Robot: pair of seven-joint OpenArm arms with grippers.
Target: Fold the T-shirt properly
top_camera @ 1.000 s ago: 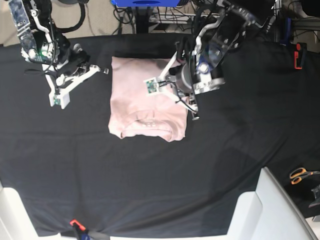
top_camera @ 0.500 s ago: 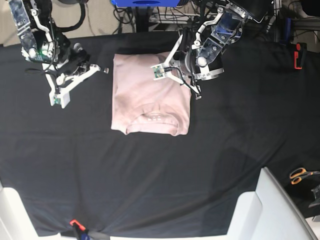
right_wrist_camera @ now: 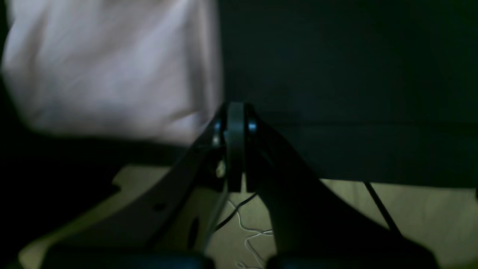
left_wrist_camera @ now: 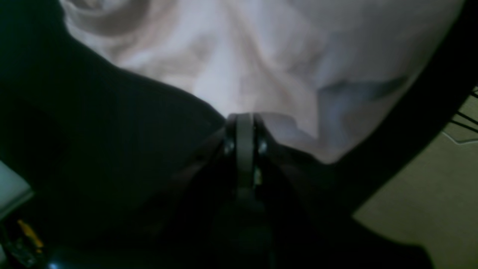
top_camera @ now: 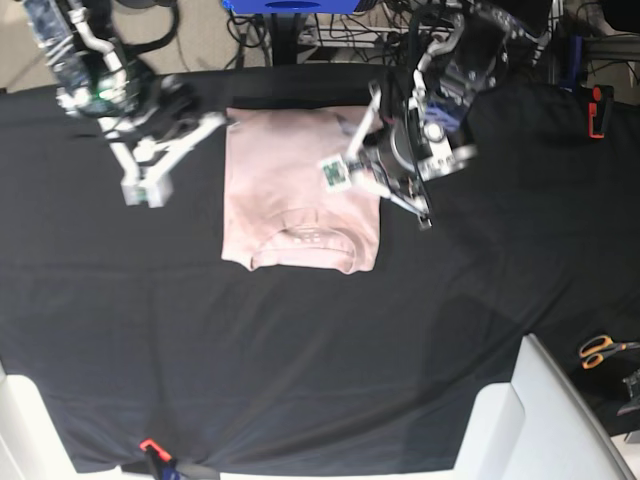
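Left wrist view: the left gripper fingers are pressing together on nothing, their tips hanging over the edge of the pink T-shirt, which is lying on the black tablecloth.

Right wrist view: the right gripper is likewise pinching shut and empty, beside the T-shirt near the cloth's far edge.

Base view: the T-shirt is resting as a compact rectangle, collar uppermost at the near end, between both arms. The left gripper is hovering at its edge; a low sweep there could be snagging the top layer and undoing the fold. The right gripper is hanging apart.
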